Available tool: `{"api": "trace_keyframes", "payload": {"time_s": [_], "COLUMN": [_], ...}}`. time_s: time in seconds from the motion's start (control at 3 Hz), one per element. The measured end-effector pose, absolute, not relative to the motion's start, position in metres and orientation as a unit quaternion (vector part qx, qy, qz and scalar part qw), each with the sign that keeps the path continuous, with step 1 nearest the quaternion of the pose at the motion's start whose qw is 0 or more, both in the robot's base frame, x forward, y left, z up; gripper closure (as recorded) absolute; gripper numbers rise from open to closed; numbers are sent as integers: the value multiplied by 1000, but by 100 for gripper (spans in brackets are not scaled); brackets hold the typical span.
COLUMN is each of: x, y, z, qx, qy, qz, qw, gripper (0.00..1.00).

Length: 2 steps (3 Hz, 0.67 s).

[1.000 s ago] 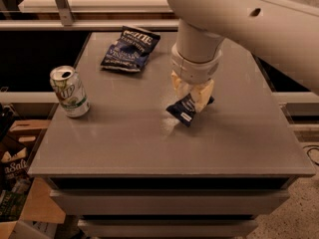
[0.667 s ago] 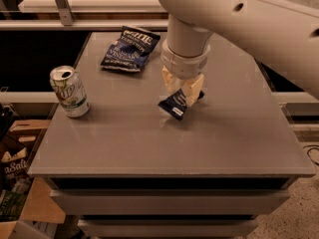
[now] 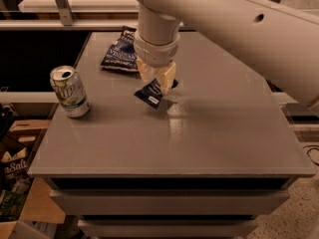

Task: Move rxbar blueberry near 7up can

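A white robot arm holds a snack bar above a grey table [image 3: 214, 133], a soda can to its left.

The gripper [image 3: 158, 83] has moved left since the earlier frames and now hangs near the table's middle, its cream jaws closed narrowly on the rxbar blueberry [image 3: 151, 93]. The dark navy bar is tilted and lifted just off the surface, closer to the 7up can [image 3: 70, 91] but still apart from it. The can stands upright at the left edge, with green "up" lettering partly readable. A dark blue chip bag [image 3: 119, 54] lies behind, its white lettering unreadable. A box [image 3: 15, 171] on the floor at lower left shows "Salt".
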State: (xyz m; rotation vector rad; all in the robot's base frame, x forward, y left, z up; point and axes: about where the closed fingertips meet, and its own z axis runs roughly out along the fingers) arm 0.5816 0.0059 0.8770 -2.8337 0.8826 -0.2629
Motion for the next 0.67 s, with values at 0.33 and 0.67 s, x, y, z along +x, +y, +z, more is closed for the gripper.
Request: {"api": "trace_keyframes", "payload": {"time_s": [0.33,0.67], "x": [589,592], "y": [42,68], "z": [884,887], "qx": [-954,-958], "qy": [268,248], "qz": [-88,-84], "qw": [103,119], "gripper": [100,100]}}
